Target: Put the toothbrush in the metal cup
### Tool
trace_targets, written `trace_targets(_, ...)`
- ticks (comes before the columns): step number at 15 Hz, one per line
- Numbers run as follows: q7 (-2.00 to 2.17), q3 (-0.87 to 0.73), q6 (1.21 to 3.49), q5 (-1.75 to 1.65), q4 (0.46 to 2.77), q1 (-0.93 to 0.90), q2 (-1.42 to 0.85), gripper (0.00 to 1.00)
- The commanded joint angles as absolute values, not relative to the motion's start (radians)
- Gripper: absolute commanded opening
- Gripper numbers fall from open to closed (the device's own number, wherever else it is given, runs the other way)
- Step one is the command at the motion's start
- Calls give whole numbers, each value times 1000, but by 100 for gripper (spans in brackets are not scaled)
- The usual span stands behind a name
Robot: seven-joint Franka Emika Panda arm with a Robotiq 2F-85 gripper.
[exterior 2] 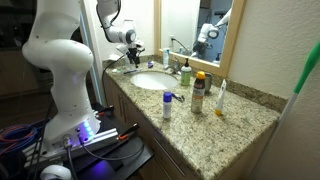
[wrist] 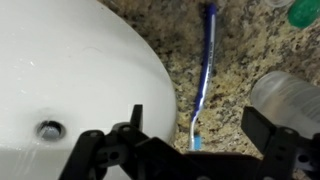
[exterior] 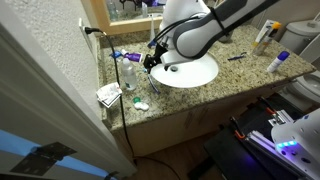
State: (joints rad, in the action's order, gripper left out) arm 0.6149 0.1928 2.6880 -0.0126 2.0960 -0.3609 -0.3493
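In the wrist view the slim toothbrush lies on the granite counter just right of the white sink, with a blue-and-white handle and its head towards me. The metal cup stands to its right, partly cut off by the frame edge. My gripper is open and empty. It hovers over the toothbrush's head end, one finger on each side, not touching it. In an exterior view the gripper hangs at the sink's edge beside the cup. It also shows in an exterior view.
A green lid lies beyond the cup. A purple tube and a paper packet lie near the counter's end. Bottles stand on the other side of the sink, with the faucet behind it.
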Motion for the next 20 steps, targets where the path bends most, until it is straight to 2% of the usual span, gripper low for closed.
trace_targets(1,606,167,2744,-7,2070,-379,-394,100)
trace_targets(5,605,149,2835,-6,2018,-396,-469,100)
trace_targets(12,618,65,2838,-11,1913,-476,-580,100)
trace_targets(20,612,39,2828,-2,1919,-483,-598,100)
